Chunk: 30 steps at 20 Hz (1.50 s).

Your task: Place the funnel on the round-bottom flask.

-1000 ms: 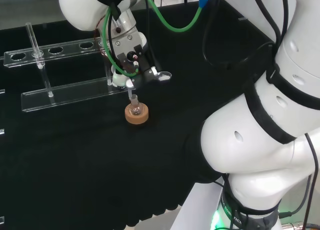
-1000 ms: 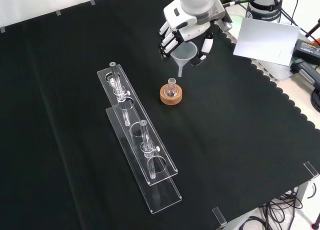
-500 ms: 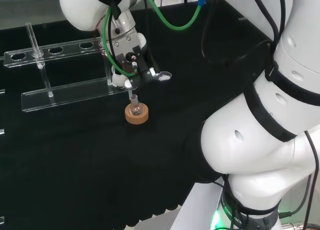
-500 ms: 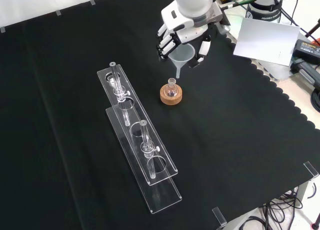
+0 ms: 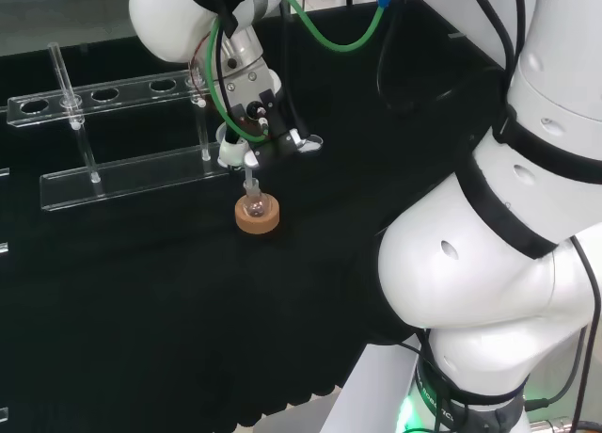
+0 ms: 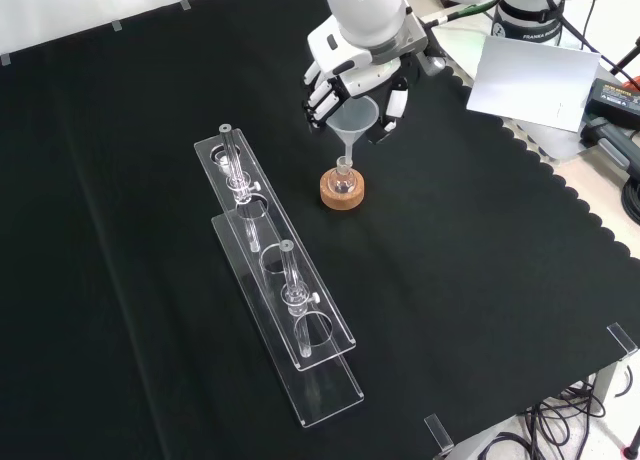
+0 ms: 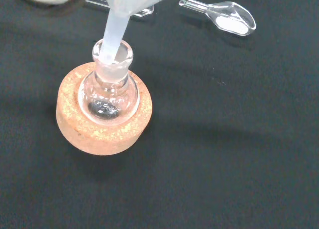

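A small clear round-bottom flask (image 7: pixel 109 92) sits on a cork ring (image 7: pixel 102 124) in the middle of the cloth, seen also as flask (image 6: pixel 343 180) on cork ring (image 6: pixel 343 192) in the front view and flask (image 5: pixel 252 203) in the head view. The hand (image 6: pixel 350 65) is curled round the cone of a translucent funnel (image 6: pixel 352 118) just above it. The funnel's stem (image 7: pixel 113 35) points down into the flask's neck, its tip at the mouth. In the head view the hand (image 5: pixel 252 108) hovers right over the flask.
A long clear rack (image 6: pixel 275 280) with glass tubes stands left of the flask in the front view, its far end close to the cork ring. A small clear scoop (image 7: pixel 222 15) lies on the cloth beyond the flask. White paper (image 6: pixel 530 80) lies at the cloth's right edge.
The hand has carried the funnel left and down in the front view, from just above the flask; the stem tip now meets the flask's mouth.
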Tool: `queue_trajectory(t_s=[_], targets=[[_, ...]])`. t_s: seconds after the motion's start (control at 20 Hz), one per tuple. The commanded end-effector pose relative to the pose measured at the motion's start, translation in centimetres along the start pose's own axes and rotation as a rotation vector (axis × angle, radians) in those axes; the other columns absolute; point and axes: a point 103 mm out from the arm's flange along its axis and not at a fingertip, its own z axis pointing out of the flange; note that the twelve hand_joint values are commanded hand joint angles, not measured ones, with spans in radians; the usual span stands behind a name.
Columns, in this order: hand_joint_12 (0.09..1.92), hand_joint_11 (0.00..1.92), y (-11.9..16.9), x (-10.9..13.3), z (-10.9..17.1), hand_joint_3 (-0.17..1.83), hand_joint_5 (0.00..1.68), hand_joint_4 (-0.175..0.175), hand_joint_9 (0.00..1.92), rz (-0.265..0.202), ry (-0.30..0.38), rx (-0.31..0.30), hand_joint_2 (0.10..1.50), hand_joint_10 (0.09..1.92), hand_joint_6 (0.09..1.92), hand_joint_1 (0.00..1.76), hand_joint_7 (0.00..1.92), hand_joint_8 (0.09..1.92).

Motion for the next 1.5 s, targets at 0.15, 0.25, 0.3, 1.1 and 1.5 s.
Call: queue_trajectory(t_s=[0.15,0.25,0.3,1.1,1.5], targets=[[1.26,0.7,0.3,0.7,-0.2,0.65,0.76,-0.001,0.99,0.013,-0.026,0.001,0.85,0.44,0.78,0.84,0.71,0.69],[1.26,0.7,0.4,0.7,-0.1,0.65,0.76,-0.001,0.99,0.002,-0.014,-0.001,0.85,0.44,0.78,0.84,0.71,0.69],[1.26,0.7,0.5,0.6,-0.1,0.65,0.76,-0.001,0.99,0.004,-0.009,0.003,0.85,0.44,0.78,0.84,0.71,0.69],[1.26,0.7,2.3,0.2,0.8,0.65,0.76,-0.002,0.99,0.018,-0.013,0.028,0.85,0.44,0.78,0.84,0.71,0.69],[1.26,0.7,3.0,-1.5,1.7,0.65,0.76,-0.002,0.99,0.008,0.02,0.039,0.85,0.44,0.78,0.84,0.71,0.69]])
